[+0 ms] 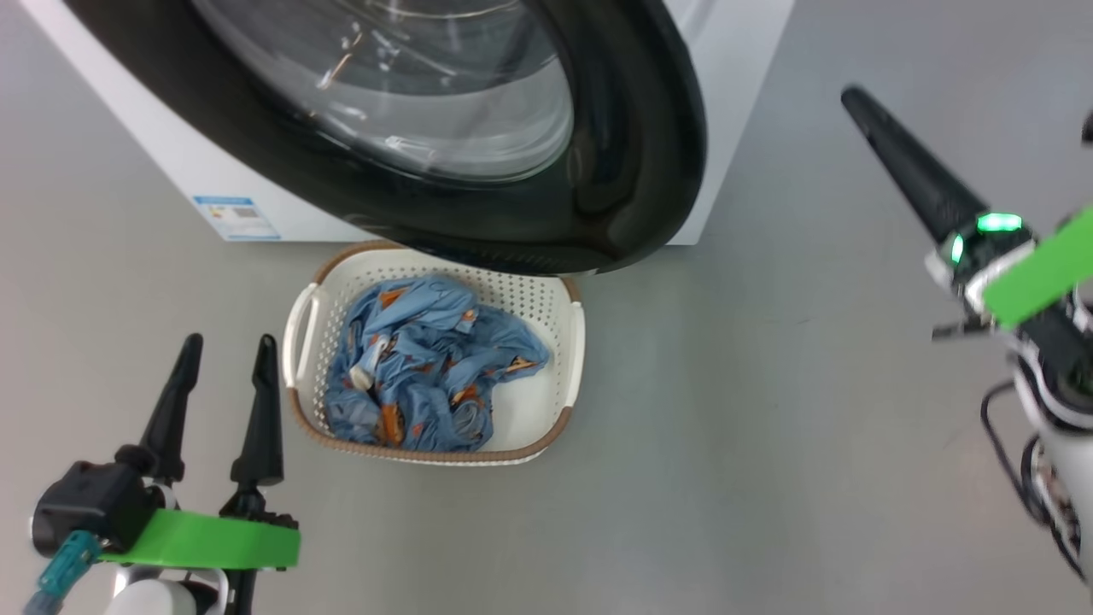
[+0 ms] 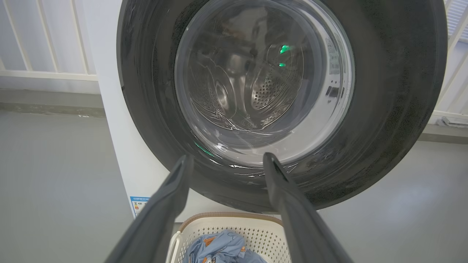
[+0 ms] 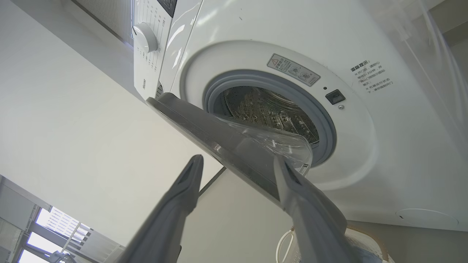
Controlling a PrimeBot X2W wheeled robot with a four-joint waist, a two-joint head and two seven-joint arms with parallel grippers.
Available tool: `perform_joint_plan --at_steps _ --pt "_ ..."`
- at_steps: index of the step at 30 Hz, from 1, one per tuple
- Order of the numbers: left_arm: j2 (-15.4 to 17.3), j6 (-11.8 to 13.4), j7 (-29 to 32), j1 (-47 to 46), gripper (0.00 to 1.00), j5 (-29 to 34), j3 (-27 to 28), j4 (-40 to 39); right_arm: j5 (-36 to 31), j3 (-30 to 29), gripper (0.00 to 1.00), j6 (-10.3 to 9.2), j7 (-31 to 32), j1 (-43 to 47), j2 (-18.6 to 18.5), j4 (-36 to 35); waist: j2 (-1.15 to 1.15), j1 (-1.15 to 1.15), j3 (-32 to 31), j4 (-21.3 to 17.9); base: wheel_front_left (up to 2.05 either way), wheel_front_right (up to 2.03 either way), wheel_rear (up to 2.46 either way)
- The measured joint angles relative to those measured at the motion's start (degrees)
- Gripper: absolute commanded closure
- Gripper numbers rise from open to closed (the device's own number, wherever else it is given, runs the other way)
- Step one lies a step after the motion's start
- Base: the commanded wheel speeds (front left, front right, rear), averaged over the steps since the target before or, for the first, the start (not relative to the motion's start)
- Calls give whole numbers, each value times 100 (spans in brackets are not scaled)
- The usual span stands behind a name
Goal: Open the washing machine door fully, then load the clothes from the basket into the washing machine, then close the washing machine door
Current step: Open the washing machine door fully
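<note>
The washing machine door (image 1: 632, 171), glossy black rim around bulging glass, stands partly open and overhangs the back of the basket (image 1: 529, 299). That cream perforated basket sits on the floor holding the light blue printed clothes (image 1: 427, 359). Left of the basket, my left gripper (image 1: 227, 346) is open and empty, its fingers pointing at the door's outer face (image 2: 384, 109). My right gripper (image 1: 969, 111) stands open to the right of the door, apart from its rim. In the right wrist view the door (image 3: 204, 128) shows edge-on before the washing machine (image 3: 365, 146) and its steel drum (image 3: 270, 109).
Bare grey floor (image 1: 768, 427) spreads to the right of the basket. A blue energy label (image 1: 235, 218) is stuck low on the machine's white front. A control knob (image 3: 146, 36) sits on the top panel. White railings (image 2: 47, 54) stand behind the machine.
</note>
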Motion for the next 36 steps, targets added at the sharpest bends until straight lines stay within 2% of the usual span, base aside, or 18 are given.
perform_joint_plan --at_steps 11,15,20,23,26,27,32,36 --pt "12 0 0 210 0 24 132 -87 -1036 236 0 1 -1494 1288 -169 -1098 0 0 -159 -324 0 0 0" --pt "13 0 0 211 0 34 183 -135 -1629 530 0 1 -2142 1656 -233 -1159 0 0 -191 -398 0 0 0" --pt "14 0 0 245 0 71 223 -201 -2347 690 0 1 -2881 1906 -254 -902 0 0 -236 -457 0 0 0" --pt "14 0 0 331 0 77 231 -224 -2764 645 0 1 -3029 2033 -158 -679 0 0 -253 -469 0 0 0" --pt "14 0 0 338 0 83 243 -247 -3112 465 0 1 -3041 2162 101 -514 0 0 -272 -466 0 0 0" --pt "13 0 0 341 0 85 255 -269 -3409 221 0 1 -3042 2208 312 -505 0 0 -281 -462 0 0 0" --pt "7 0 0 394 0 107 259 -310 -4515 37 0 2 -3042 2403 475 -441 0 0 -303 -430 0 0 0" --pt "-9 0 0 463 0 127 280 -325 -4771 -122 0 2 -3042 2548 730 -378 0 0 -324 -410 0 0 0"
